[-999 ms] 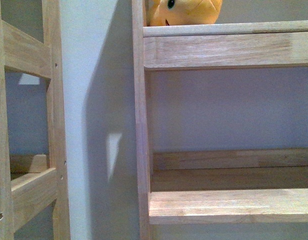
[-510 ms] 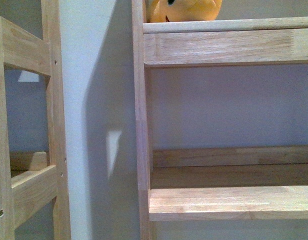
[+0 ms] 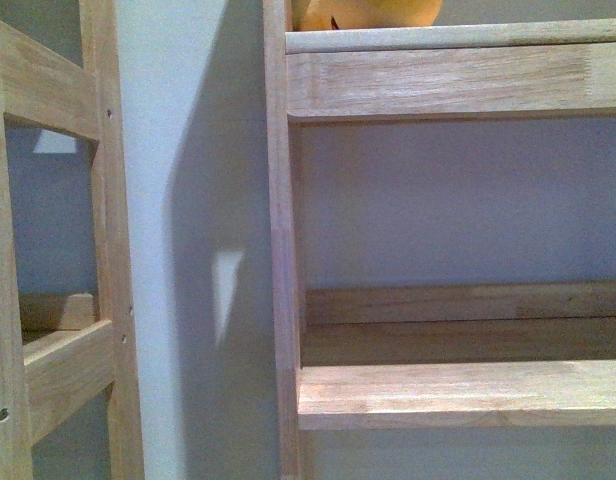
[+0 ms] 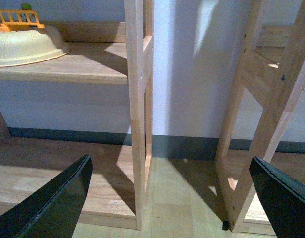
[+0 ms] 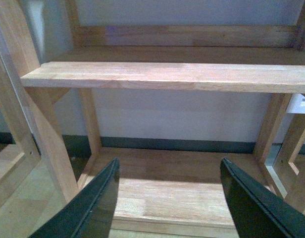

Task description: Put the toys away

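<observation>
Only the lower part of the orange-yellow plush toy [image 3: 366,14] shows at the top edge of the front view, sitting on the upper shelf [image 3: 456,38]; its mouth line is visible, but its eyes and the rest are cut off above. At the upper left of the left wrist view, a cream bowl [image 4: 25,45] runs off the left edge, and the orange fence-like piece [image 4: 18,20] behind it is too small to identify. Both grippers are cropped by the bottom edges of the wrist views, so only the finger ends show.

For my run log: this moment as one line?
plush toy: on upper shelf | left gripper: open, empty | right gripper: open, empty
</observation>
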Controlling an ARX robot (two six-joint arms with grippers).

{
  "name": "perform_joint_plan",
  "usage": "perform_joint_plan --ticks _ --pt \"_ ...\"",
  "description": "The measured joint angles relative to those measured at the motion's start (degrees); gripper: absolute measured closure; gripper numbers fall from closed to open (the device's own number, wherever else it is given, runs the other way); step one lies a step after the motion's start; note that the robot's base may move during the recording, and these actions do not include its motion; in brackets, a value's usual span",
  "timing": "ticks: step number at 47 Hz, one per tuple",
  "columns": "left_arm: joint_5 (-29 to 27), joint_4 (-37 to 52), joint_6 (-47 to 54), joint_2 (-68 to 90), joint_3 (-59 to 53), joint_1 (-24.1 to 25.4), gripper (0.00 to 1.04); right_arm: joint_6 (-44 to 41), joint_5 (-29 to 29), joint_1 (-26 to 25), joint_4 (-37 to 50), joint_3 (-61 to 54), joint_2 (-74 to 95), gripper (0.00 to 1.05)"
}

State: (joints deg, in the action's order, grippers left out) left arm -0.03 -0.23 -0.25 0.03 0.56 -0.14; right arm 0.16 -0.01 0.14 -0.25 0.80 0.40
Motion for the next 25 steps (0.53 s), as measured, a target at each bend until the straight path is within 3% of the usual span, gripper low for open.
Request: perform_joint_plan --ticks 10,25 --pt "0.00 0.00 0.00 0.00 0.00 0.00 0.06 0.00 -0.02 0.00 0.00 0.00 0.00 0.05" --pt "0.00 0.00 0.00 0.00 0.00 0.00 0.06 0.00 -0.02 0.00 0.00 0.00 0.00 0.06"
